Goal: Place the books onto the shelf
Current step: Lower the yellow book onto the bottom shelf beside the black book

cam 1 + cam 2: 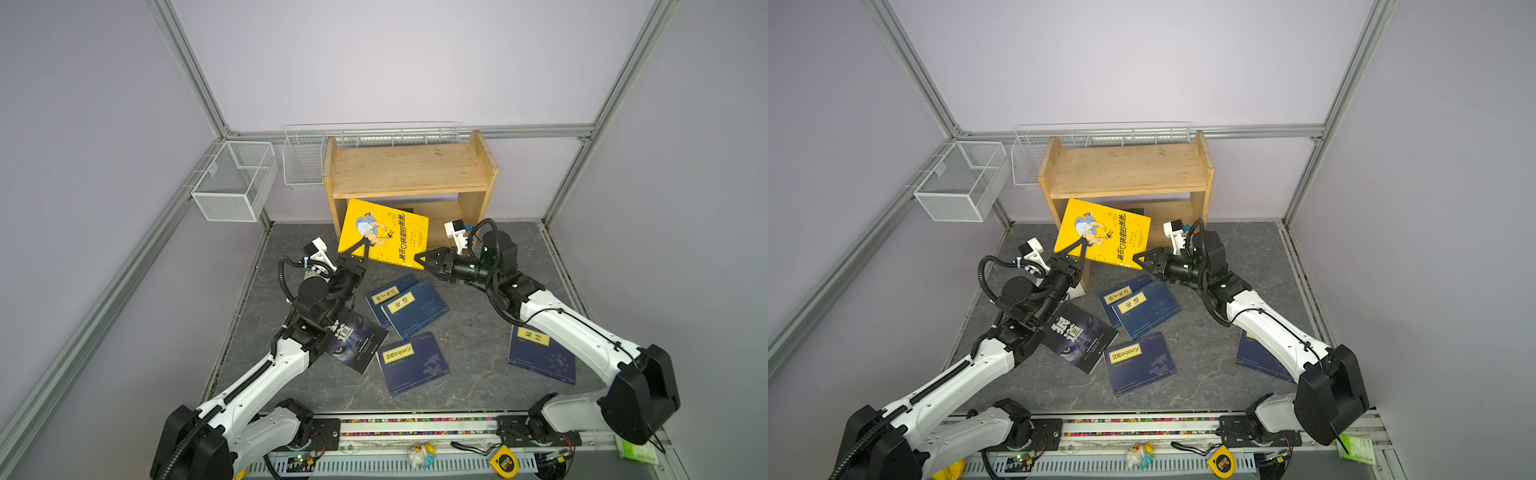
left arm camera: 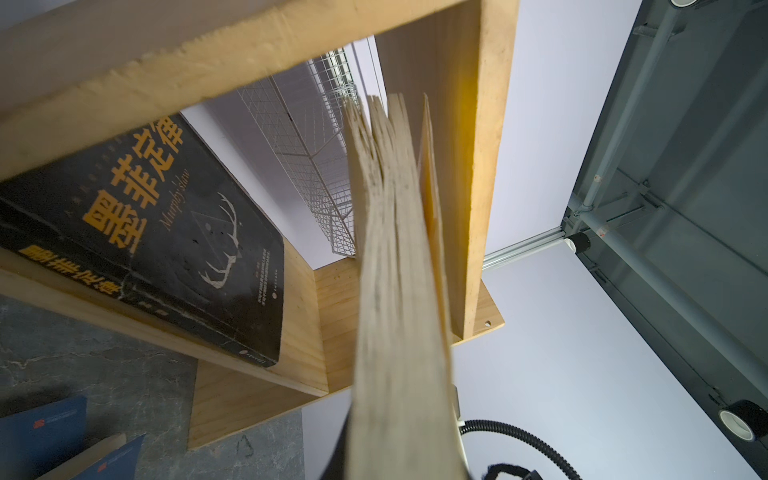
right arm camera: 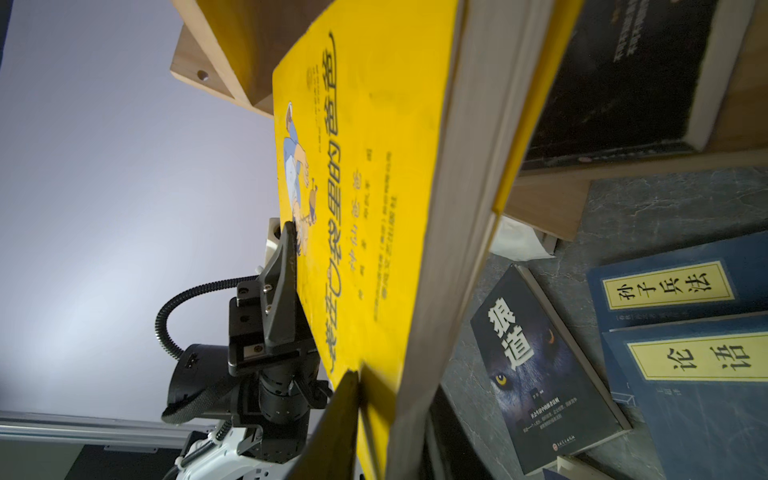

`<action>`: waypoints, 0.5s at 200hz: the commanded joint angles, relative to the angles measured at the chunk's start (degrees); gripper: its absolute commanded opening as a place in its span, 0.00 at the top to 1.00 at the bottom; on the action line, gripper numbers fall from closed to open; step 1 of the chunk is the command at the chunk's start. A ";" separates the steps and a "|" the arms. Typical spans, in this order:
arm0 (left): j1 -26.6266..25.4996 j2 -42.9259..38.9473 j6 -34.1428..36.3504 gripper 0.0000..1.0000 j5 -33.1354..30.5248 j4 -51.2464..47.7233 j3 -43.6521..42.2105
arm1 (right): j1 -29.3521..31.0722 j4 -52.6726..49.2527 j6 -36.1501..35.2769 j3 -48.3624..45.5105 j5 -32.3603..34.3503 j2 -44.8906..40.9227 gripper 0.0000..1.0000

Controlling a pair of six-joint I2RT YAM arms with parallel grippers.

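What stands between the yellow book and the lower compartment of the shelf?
Nothing visible between them. The yellow book hangs tilted before the shelf. Inside the lower compartment a black book lies flat, taking part of the floor.

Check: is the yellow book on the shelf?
No: left gripper and right gripper hold the yellow book tilted, in front of the shelf.

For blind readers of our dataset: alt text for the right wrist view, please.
A tilted yellow book fills the view, gripped at one edge by the left gripper and at its near corner by the right gripper. Beyond it, a black wolf-cover book and two navy books lie on the tabletop.
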 commanded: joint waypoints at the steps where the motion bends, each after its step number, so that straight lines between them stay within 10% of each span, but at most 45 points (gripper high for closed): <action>1: -0.21 0.34 0.80 1.00 0.38 -1.17 2.98 | 0.24 3.99 -0.27 0.63 4.56 0.65 0.79; 70: -0.10 0.46 12.21 0.71 -6.06 -26.82 15.12 | -0.42 -4.32 -8.79 9.04 8.68 6.22 0.86; 100: -0.09 1.04 15.54 0.42 -7.86 -34.08 18.83 | -0.61 -5.67 -11.25 12.49 10.19 9.24 0.86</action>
